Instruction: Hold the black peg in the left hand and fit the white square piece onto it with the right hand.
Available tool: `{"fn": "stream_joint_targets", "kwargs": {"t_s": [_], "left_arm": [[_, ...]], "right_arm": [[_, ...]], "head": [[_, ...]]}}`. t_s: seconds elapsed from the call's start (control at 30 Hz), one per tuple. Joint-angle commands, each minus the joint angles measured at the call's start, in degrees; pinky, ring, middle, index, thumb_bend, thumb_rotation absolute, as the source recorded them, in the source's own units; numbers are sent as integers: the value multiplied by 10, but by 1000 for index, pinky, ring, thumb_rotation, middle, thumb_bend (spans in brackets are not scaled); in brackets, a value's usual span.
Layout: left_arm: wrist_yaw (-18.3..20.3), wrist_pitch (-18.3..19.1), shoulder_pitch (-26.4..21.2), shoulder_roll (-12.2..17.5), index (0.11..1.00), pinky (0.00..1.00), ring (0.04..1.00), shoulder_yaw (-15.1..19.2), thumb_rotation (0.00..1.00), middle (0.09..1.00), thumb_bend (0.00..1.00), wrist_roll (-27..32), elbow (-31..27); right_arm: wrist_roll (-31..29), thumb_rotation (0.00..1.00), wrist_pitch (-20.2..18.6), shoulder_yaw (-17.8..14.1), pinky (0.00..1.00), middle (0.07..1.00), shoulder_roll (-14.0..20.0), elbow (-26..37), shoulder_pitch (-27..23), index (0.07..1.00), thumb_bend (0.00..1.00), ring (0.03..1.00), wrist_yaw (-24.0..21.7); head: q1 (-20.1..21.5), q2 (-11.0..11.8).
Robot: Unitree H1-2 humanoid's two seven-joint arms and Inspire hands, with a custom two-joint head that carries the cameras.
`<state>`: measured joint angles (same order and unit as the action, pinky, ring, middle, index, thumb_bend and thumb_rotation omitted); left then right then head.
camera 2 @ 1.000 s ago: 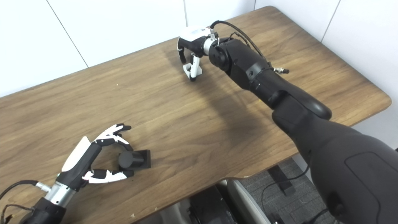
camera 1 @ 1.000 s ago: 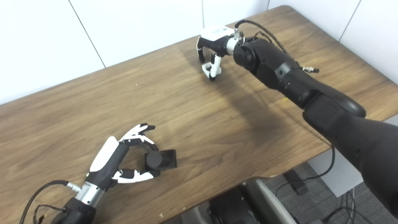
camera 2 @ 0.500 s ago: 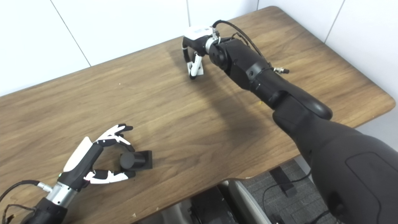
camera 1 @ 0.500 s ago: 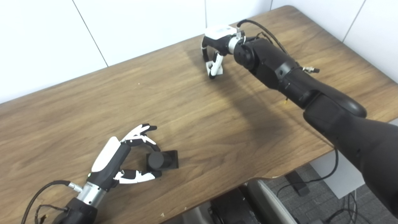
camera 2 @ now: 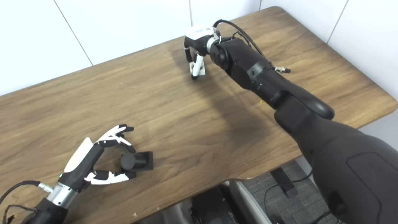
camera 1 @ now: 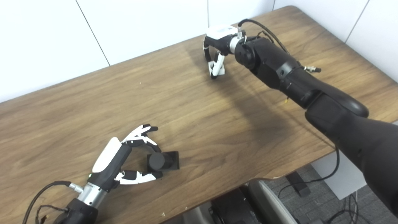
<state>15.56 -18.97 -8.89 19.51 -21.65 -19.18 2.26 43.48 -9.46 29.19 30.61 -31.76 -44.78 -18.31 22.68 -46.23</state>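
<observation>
The black peg (camera 1: 158,161), a short cylinder on a square base, stands upright near the table's front left. My left hand (camera 1: 119,157) is open around it, with fingers (camera 1: 141,137) arched over the cylinder and the thumb below it. I cannot tell whether they touch it. At the far edge of the table my right hand (camera 1: 217,39) points down, shut on the small white square piece (camera 1: 220,71). The piece is pinched between thumb and fingers, low over the wood, and mostly hidden by them.
The wooden table (camera 1: 199,118) has a curved front edge with a cut-out at the right. A chair (camera 1: 248,202) and floor cables sit below that edge. A white wall runs close behind the right hand.
The right hand's fingers have drawn together around the white piece, which now stands more upright. The left hand and peg have kept their pose. The camera has shifted slightly.
</observation>
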Motion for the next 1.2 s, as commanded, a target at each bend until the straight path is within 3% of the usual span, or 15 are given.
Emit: {"fn": "stream_joint_targets", "kwargs": {"t_s": [0.0,0.33,0.63,0.83,1.17], "left_arm": [[31,31,23,19,491,789,939,-11,62,876,518,-20,23],[33,36,25,20,491,787,942,-11,61,880,518,-20,19],[31,33,25,19,491,788,939,-11,61,879,519,-21,18],[31,35,26,20,491,787,939,-12,61,880,519,-24,16],[33,35,27,21,491,774,940,-14,62,881,518,-26,14]], "right_arm": [[-2,220,0,22,839,876,-13,-10,36,736,835,905,-47],[0,220,-6,31,821,877,-15,-17,34,738,836,901,-50],[6,221,-44,49,782,875,-15,-26,26,733,831,874,-90],[5,219,-49,53,753,870,-13,-37,24,739,841,859,-101],[11,252,-73,62,722,891,-9,-33,24,875,932,856,-120]], "head": [[1,0],[-3,2],[-5,0],[-5,-3],[-4,-4]]}}
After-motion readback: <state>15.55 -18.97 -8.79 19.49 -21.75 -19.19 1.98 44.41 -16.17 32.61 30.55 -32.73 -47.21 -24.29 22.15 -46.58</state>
